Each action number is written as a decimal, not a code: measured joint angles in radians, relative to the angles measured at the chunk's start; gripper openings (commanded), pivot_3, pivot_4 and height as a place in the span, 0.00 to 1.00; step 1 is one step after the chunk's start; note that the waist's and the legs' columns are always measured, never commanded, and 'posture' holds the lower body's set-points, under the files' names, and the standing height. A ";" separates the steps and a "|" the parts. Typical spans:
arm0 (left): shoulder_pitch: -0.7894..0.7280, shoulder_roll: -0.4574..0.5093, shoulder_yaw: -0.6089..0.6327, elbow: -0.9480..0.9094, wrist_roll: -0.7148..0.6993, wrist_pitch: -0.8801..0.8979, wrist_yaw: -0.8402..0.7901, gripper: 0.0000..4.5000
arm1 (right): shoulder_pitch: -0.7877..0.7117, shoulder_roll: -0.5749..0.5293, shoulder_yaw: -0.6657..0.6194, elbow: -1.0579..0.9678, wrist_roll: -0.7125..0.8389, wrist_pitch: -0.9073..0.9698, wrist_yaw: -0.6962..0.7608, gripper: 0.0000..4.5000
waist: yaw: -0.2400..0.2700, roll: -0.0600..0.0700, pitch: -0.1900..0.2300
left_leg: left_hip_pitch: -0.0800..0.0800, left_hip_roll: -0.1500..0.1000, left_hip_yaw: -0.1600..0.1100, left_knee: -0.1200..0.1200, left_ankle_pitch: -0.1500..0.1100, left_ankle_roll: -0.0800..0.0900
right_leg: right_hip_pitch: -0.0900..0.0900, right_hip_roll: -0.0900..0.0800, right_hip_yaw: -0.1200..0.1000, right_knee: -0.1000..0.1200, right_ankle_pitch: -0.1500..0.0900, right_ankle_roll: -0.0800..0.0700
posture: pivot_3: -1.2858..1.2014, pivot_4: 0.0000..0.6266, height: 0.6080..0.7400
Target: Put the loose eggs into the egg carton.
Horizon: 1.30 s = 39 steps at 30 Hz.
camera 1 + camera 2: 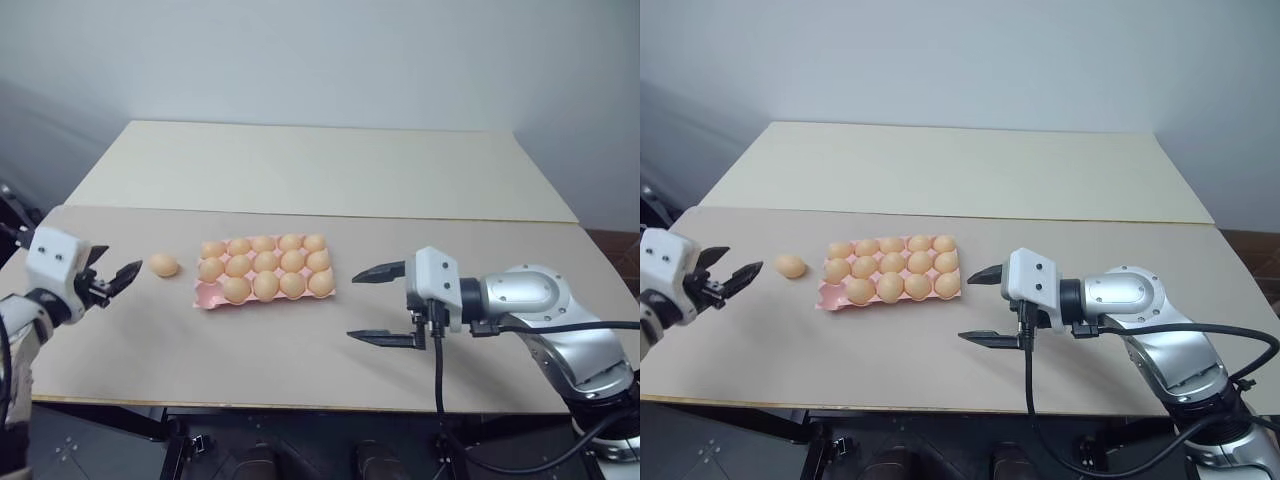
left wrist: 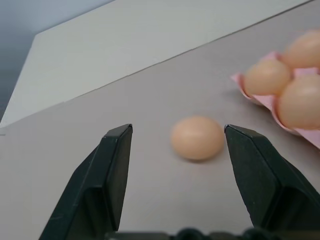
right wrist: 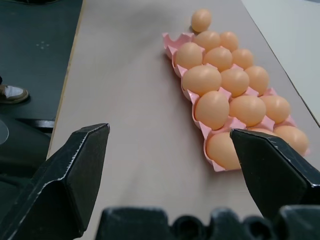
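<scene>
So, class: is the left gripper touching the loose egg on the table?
Apart. In the left wrist view the loose egg lies on the table ahead of the left gripper, with bare tabletop between it and each open finger.

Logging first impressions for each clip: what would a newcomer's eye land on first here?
The pink egg carton mid-table, nearly full of tan eggs, one near-corner cup bare. Then the lone loose egg on the table to its left, with the open left pincer pointing at it; the right pincer gapes wide right of the carton.
</scene>
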 measured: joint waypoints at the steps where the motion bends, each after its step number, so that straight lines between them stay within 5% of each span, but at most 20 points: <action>1: -0.039 -0.009 -0.025 0.037 0.012 -0.002 0.016 0.71 | 0.001 -0.001 0.000 -0.005 0.000 0.007 -0.006 1.00 | -0.001 0.000 0.000 | 0.000 0.000 0.000 0.000 0.000 0.000 | 0.000 0.000 0.000 0.000 0.000 0.000 | 0.52 0.24 1.00; 14: -0.287 -0.118 -0.181 0.415 0.109 -0.127 0.065 0.71 | 0.050 -0.041 -0.039 -0.095 0.012 0.094 -0.079 1.00 | 0.001 0.000 0.000 | 0.000 0.000 0.000 0.001 0.000 0.000 | 0.001 0.000 0.000 0.001 0.000 0.000 | 0.52 0.24 1.00; 30: -0.345 -0.156 -0.230 0.587 0.138 -0.189 0.047 0.71 | 0.071 -0.057 -0.074 -0.128 0.033 0.141 -0.111 1.00 | 0.000 0.000 0.000 | -0.001 0.000 -0.001 0.002 0.000 0.000 | 0.000 0.000 0.000 0.001 0.000 0.000 | 0.52 0.24 1.00; 35: -0.340 -0.156 -0.221 0.583 0.134 -0.196 0.044 0.50 | 0.067 -0.057 -0.074 -0.126 0.033 0.144 -0.116 1.00 | -0.002 0.000 0.000 | -0.001 0.000 -0.001 0.002 0.000 0.000 | 0.000 0.000 0.000 0.001 0.000 0.000 | 0.52 0.24 1.00; 39: -0.334 -0.156 -0.215 0.577 0.134 -0.197 0.049 0.47 | 0.066 -0.057 -0.074 -0.125 0.032 0.143 -0.117 1.00 | 0.000 0.000 0.000 | -0.001 0.000 -0.001 0.002 0.000 0.000 | 0.000 0.000 0.000 0.001 0.000 0.000 | 0.52 0.24 1.00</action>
